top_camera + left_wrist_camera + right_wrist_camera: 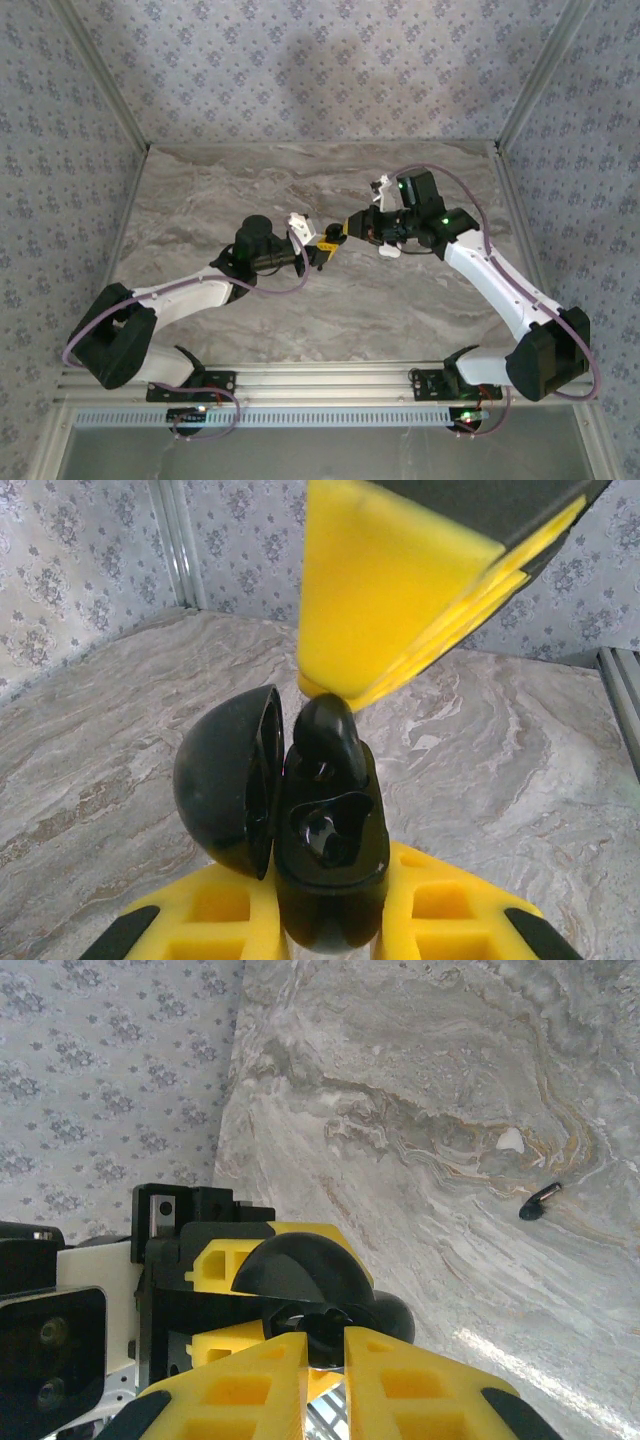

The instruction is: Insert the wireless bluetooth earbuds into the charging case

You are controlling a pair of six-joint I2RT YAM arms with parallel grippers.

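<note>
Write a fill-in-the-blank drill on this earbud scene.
The left end effector holds the charging case, whose lid is ____.
The right end effector pinches one earbud, coloured ____.
The second earbud lies on the ____.
Missing words: open; black; table.

Grey marble-pattern table (400, 310), walled on three sides. One black earbud (540, 1201) lies directly on the bare surface. Small white fleck (510, 1141) near it, can't tell what.
</note>
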